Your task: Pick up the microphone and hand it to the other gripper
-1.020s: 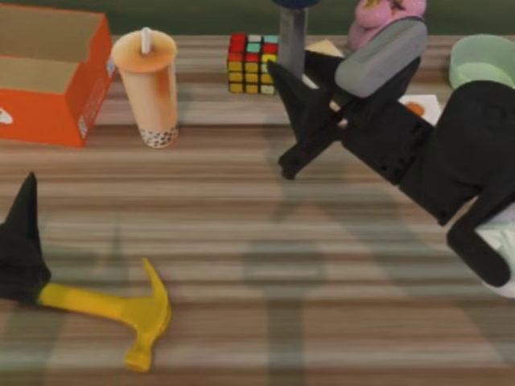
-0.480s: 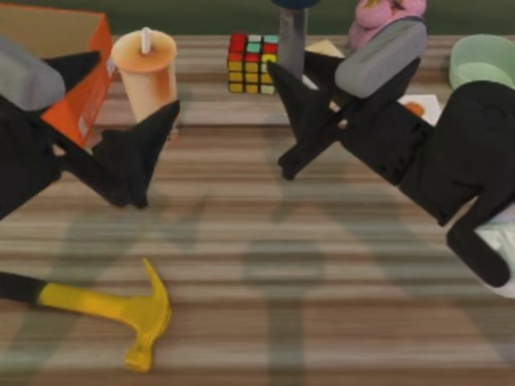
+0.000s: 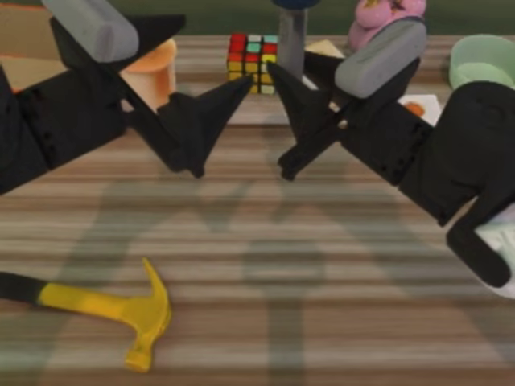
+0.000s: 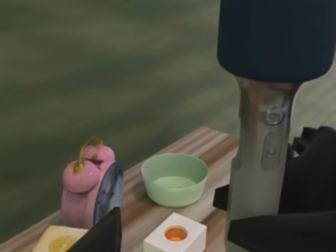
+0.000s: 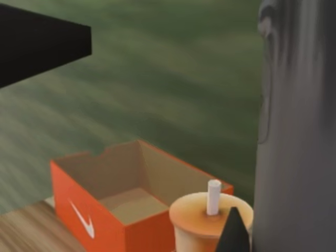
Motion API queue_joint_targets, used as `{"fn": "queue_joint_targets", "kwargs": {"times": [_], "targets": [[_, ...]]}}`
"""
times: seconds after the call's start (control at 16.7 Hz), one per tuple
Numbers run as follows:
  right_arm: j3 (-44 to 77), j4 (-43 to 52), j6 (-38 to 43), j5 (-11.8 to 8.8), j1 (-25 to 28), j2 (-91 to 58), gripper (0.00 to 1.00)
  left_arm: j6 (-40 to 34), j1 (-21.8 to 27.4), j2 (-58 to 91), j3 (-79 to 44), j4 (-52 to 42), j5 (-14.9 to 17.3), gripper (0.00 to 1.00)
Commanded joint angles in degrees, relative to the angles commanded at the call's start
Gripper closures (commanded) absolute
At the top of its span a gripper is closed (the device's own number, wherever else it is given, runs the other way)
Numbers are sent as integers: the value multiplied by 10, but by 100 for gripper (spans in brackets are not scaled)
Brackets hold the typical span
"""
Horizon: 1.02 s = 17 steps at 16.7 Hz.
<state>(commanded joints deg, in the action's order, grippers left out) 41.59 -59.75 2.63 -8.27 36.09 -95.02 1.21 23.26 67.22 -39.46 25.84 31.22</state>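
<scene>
The small microphone with a dark navy rounded head and grey metal handle (image 3: 291, 36) stands upright in the air, pinched low on its handle by the right gripper (image 3: 283, 121), just beside the multicoloured puzzle cube (image 3: 252, 63) as seen from above. The left gripper (image 3: 216, 129) faces it from the cube's other side with its two black fingers spread wide, not yet touching the handle.

To do the handover well, I judge the left gripper should slide in level until the bare stretch of handle above the right fingers sits squarely between its own, close firmly there, and only then should the right one let go. In the left wrist view that grey handle (image 4: 257, 157) looms close and vertical, so little approach looks left.

The orange drink cup with a white straw (image 3: 153, 71) sits under the left arm, beyond the cube from the microphone, and the open orange shoebox (image 5: 126, 202) lies further out. The pink alarm clock (image 4: 89, 181), pale green bowl (image 4: 175, 178) and white block with an orange hole (image 4: 176, 236) sit on the microphone's far side from the cube. The yellow hammer with a black handle (image 3: 113, 310) lies well apart from the cube, nearer the front edge. None appears to block the path.
</scene>
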Motion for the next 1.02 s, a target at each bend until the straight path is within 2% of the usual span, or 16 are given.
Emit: {"fn": "queue_joint_targets", "kwargs": {"times": [0.3,0.78,1.02], "targets": [[0,0,0,0,0,0,100,0,3,7,-6,2,-5,0],[0,0,0,0,0,0,100,-2,82,198,-146,52,-80,0],[0,0,0,0,0,0,100,-2,92,216,-162,57,-89,0]]}}
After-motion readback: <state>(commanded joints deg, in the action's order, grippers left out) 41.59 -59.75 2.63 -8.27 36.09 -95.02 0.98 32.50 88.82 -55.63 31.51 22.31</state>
